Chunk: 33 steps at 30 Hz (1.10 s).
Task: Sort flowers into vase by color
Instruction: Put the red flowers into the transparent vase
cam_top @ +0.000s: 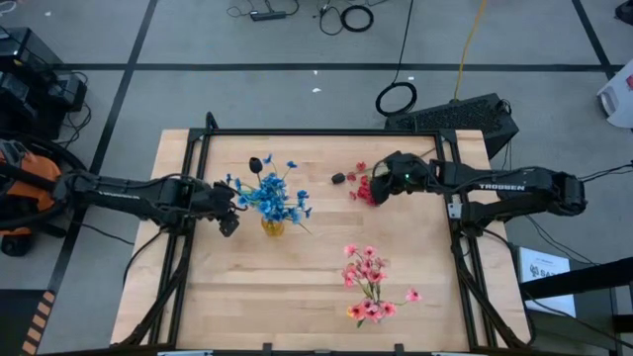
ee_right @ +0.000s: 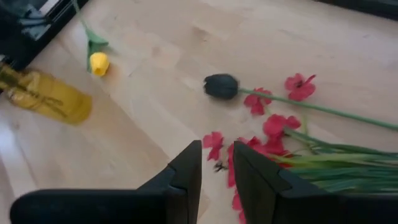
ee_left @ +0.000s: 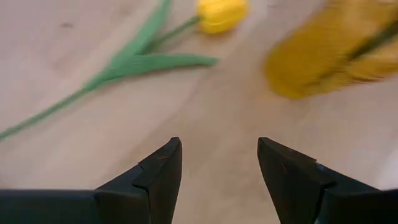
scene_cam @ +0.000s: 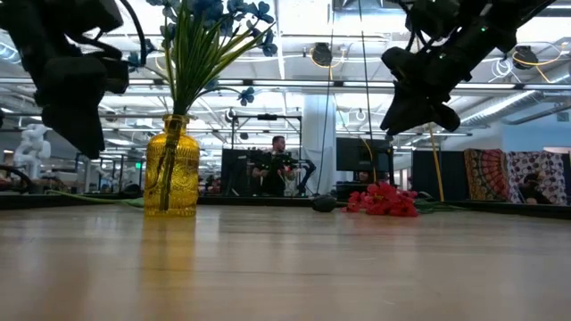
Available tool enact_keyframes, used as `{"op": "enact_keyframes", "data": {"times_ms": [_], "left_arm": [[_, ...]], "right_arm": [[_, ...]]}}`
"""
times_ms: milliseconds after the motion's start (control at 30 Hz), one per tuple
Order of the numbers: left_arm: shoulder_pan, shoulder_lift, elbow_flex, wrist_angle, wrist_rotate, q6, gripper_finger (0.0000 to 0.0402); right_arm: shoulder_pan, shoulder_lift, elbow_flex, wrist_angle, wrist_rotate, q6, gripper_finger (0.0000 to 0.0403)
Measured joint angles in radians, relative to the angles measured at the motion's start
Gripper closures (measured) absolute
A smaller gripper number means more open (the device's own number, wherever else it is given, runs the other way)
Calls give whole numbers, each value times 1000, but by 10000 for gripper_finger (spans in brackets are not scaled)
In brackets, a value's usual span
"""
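A yellow glass vase [cam_top: 272,226] [scene_cam: 171,169] stands left of the table's middle, with the stems of the blue flowers [cam_top: 269,194] stuck in it. My left gripper [cam_top: 229,220] [ee_left: 217,146] hangs open just left of the vase, above bare wood. A yellow bud [ee_left: 222,14] [ee_right: 98,63] lies on the table beyond it. Red flowers [cam_top: 364,190] [ee_right: 273,127] and a dark bud [cam_top: 338,178] [ee_right: 221,86] lie at the far right. My right gripper [cam_top: 376,186] [ee_right: 217,146] hovers over them, open by a narrow gap, holding nothing. Pink flowers [cam_top: 368,282] lie near the front.
Black frame rails [cam_top: 198,148] run along the table's left and right sides. A large dark case [cam_top: 460,117] lies on the floor beyond the far right corner. A person [scene_cam: 278,165] sits in the room behind. Bare wood [cam_top: 247,297] lies at the front left.
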Motion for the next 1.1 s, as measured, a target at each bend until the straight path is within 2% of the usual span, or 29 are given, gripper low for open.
{"op": "enact_keyframes", "data": {"times_ms": [200,300,400,633,833,1000,1100], "left_arm": [[-135,-1,1,47,12,-107,188],[-202,-1,1,48,-23,-195,188],[-252,-1,1,48,-57,-267,188],[-279,-1,1,51,-68,-323,188],[-279,-1,1,54,-68,-417,188],[-279,1,1,60,-74,-453,188],[-279,2,1,79,-93,-454,187]], "right_arm": [[-181,28,1,-3,-163,-112,319],[-260,83,41,-59,-232,-227,319],[-313,173,126,-185,-254,-394,319],[-349,425,374,-533,-241,-949,319],[-344,557,409,-647,-177,-1316,319],[-345,625,409,-669,-61,-1447,319],[-353,655,409,-644,-37,-1491,319]]}}
